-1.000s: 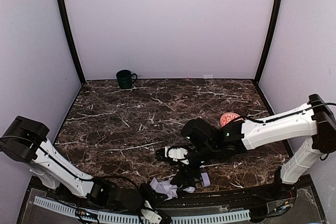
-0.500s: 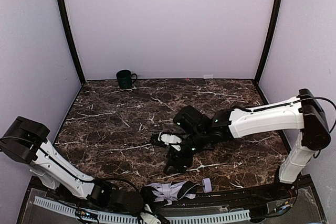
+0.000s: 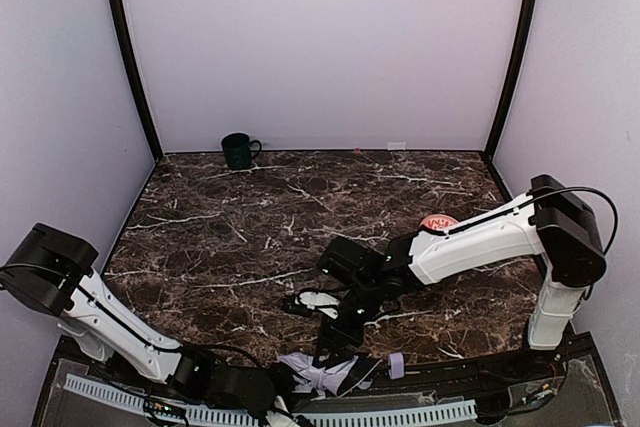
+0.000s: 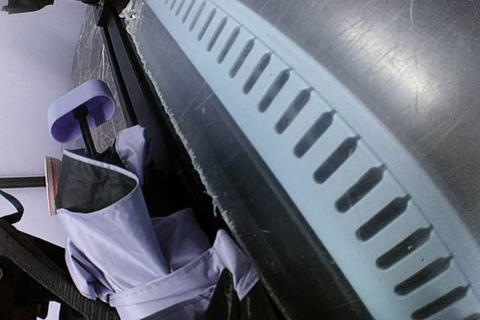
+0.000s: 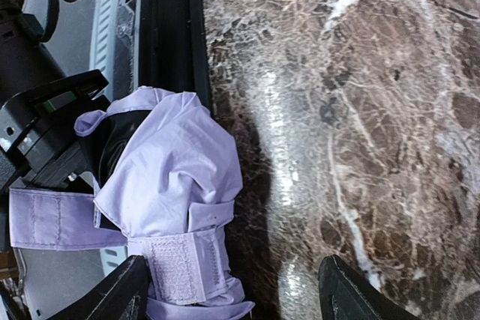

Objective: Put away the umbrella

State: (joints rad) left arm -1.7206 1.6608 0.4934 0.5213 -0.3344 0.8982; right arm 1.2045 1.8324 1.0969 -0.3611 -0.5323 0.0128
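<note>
- Nearest, a white slotted rail [image 3: 200,413] runs along the front, below the bench [image 3: 230,237] edge.
- The left pincer [image 4: 223,296] sits low at that edge, closed on a fold of the umbrella [image 3: 318,372].
- The umbrella lies collapsed and crumpled at the bench's near edge, its lavender fabric bunched over the black front rail. Its strap hangs loose and its small lavender handle [image 3: 395,365] points to the right.
- The right pincer [image 3: 333,335] hangs just beyond and above the umbrella, angled down at it. Its fingers [image 5: 124,290] are spread wide and hold nothing, and the fabric lies close by one of them.
- Farther back, a red-patterned bowl [image 3: 438,222] shows partly behind the right arm.
- A dark green mug [image 3: 238,150] stands at the far left corner.
</note>
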